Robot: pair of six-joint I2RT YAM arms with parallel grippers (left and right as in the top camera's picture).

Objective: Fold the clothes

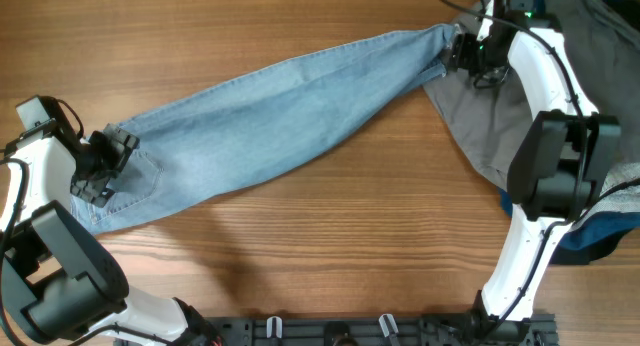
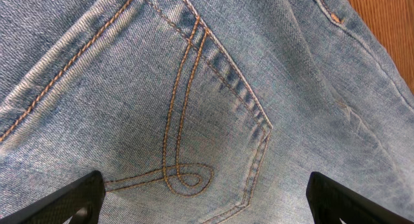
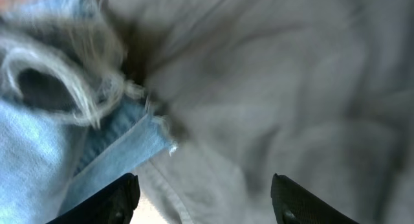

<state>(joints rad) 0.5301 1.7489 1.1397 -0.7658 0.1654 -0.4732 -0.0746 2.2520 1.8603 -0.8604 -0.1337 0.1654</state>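
The light-blue jeans (image 1: 290, 106) lie stretched across the table from lower left to upper right. My left gripper (image 1: 112, 161) is open just above the waist end, over the stitched back pocket (image 2: 194, 114), which fills the left wrist view. My right gripper (image 1: 462, 48) is open at the frayed hem end (image 3: 97, 88), over the edge where the hem meets the grey garment (image 1: 490, 121); that garment (image 3: 291, 88) fills most of the right wrist view. A dark-blue garment (image 1: 600, 231) lies at the right edge under the right arm.
Bare wooden table (image 1: 330, 236) lies in front of the jeans. The right arm's links (image 1: 555, 166) stand over the grey and dark-blue garments. A black rail (image 1: 380, 331) runs along the front edge.
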